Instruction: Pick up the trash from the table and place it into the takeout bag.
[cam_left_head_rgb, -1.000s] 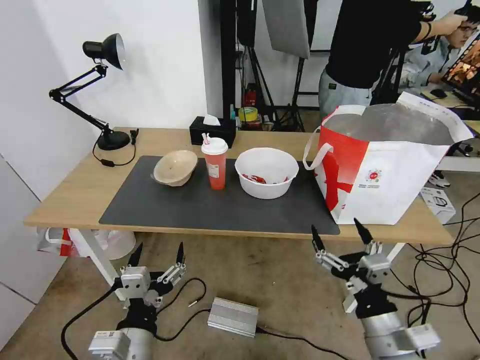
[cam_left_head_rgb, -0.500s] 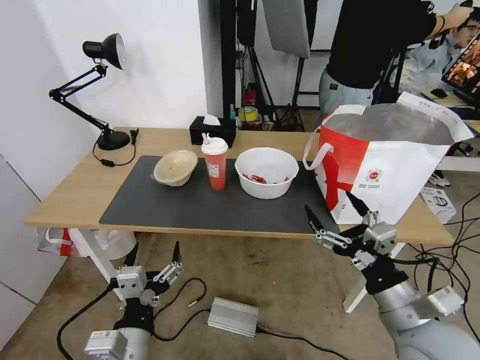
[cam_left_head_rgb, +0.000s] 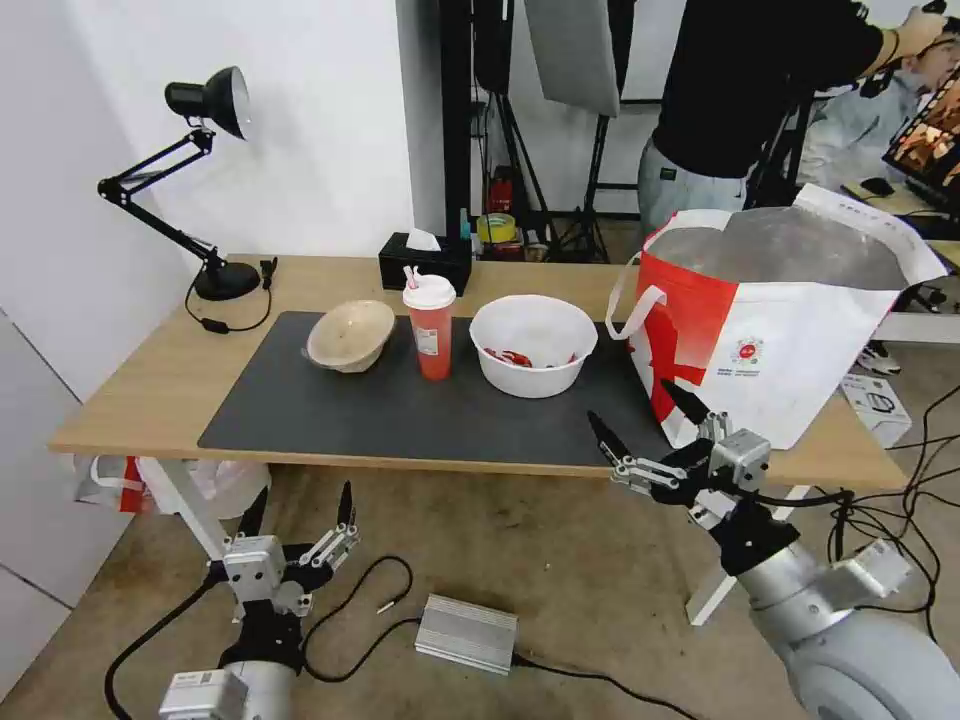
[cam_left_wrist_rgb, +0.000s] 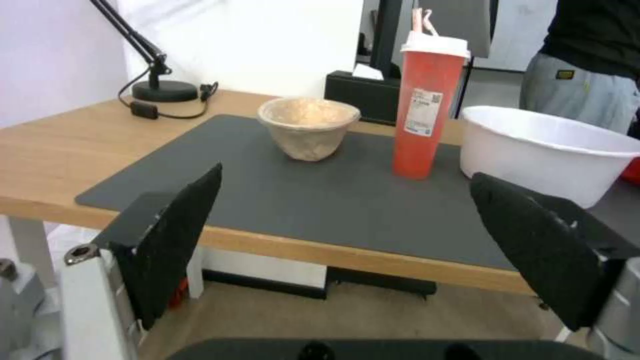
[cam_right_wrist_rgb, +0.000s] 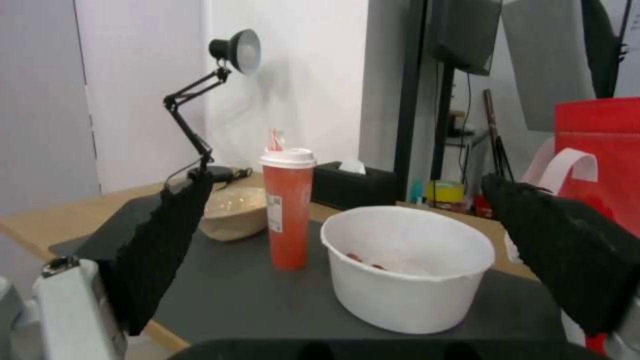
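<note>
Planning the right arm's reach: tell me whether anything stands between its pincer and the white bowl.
Nothing visible does. The right pincer, open, hangs at the table's near edge; bare grey mat lies between it and the white bowl. The red cup stands beside the bowl.

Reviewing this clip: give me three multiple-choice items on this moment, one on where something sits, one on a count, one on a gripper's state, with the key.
1. Where does the red cup stand on the mat?
A. between the beige bowl and the white bowl
B. inside the takeout bag
C. on the floor

2. How many pieces of trash are on the table?
A. one
B. three
C. five

3. What is the right gripper doing?
A. shut on the cup
B. open, at the table's front edge
C. open inside the bag

Key: 1 A, the cup stands with a bowl on each side; 2 B, two bowls and one cup; 3 B, its fingers are spread and hold nothing, as with the left gripper, in front of the table.
</note>
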